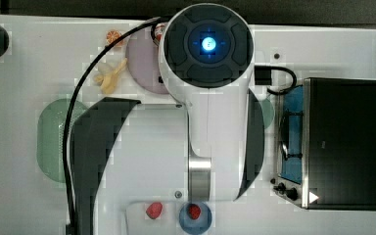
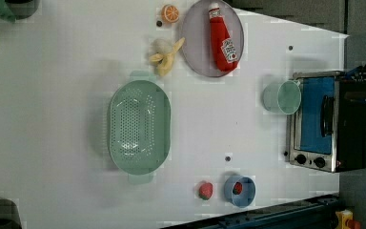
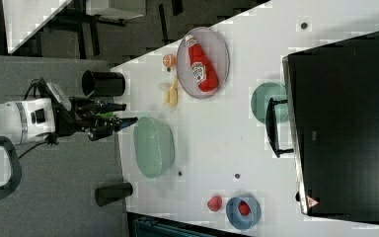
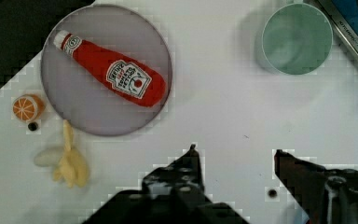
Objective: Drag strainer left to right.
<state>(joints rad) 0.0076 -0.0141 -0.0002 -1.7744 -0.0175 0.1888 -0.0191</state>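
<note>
Strainer lies upright, long axis up-down in the left view. We see our gripper spread apart, holding nothing, well away from it.

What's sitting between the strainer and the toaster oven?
In the left view, nothing lies straight between the strainer and the toaster oven except a small green cup and bare white table. The small green cup stands just off the oven's door, toward the plate.

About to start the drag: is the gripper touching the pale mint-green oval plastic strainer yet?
Apart. In the right view the gripper hangs above the table, short of the strainer; the wrist view shows open fingers over bare white table.
</note>
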